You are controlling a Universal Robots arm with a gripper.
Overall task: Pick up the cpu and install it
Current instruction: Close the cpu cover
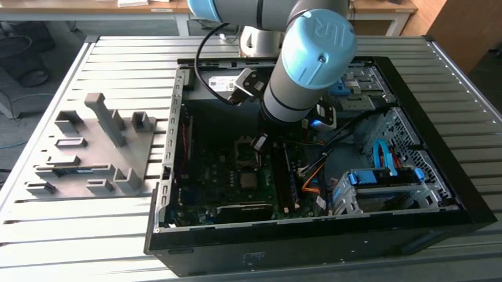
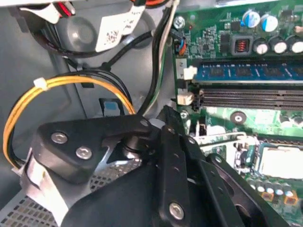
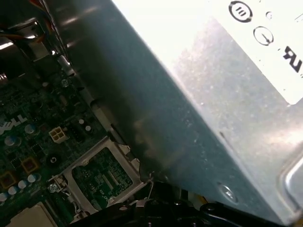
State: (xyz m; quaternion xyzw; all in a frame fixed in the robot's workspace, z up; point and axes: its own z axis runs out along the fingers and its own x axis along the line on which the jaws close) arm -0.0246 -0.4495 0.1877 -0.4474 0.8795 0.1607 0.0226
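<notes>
An open computer case is seen on a slatted table, with a grey fixture tray to the exterior view's left. The arm is lowered into the case, over the green motherboard. The gripper is positioned just above the socket. The jaws are shut. The cpu is found seated in the motherboard beside the gripper.

A robotics lab or test workshop is showing here. An open computer case is lying on a slatted metal counter, with a grey fixture tray sitting at its 9 o'clock. A blue-jointed robot arm is reaching into the case. Wooden desks are standing behind, at 12 o'clock.
</notes>
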